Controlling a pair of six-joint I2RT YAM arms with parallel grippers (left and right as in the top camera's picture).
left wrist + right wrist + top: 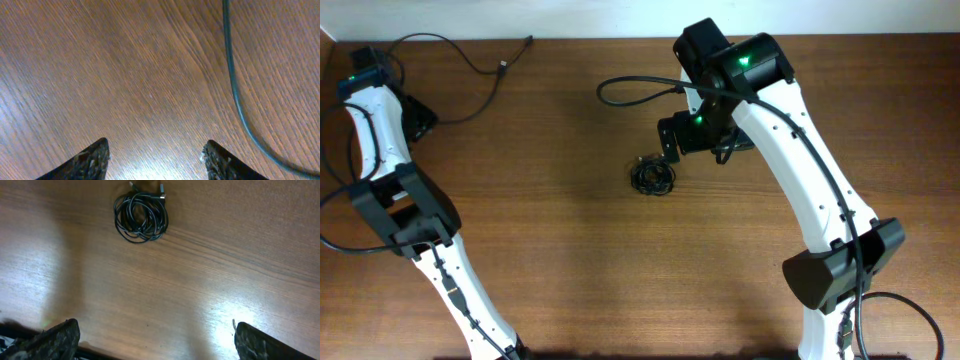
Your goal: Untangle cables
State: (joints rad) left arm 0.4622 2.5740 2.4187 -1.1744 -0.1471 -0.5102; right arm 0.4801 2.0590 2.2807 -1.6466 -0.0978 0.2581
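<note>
Near the middle of the surface (550, 250), the cables (140, 217) lie coiled tight. Right end effector (155, 325) hangs close by, spread wide and empty, apparently lining up a grasp. Left end effector (155, 145), only partly open, hovers beside a loose cord (231, 75), judged already freed.

**One view from above, two from the wrists**

The overhead camera looks straight down on the tabletop (550, 250) from well above, far enough to take in the left arm (382, 150) and the right arm (810, 170). The left wrist camera sits very near the wood and faces down past the tips of the left gripper (155, 159). A loose cord (235, 95) curves along its right side. The right wrist camera rides higher and looks down past the right gripper (155, 337). It shares the coiled cables (140, 217) with the overhead view, where they lie near centre.
</note>
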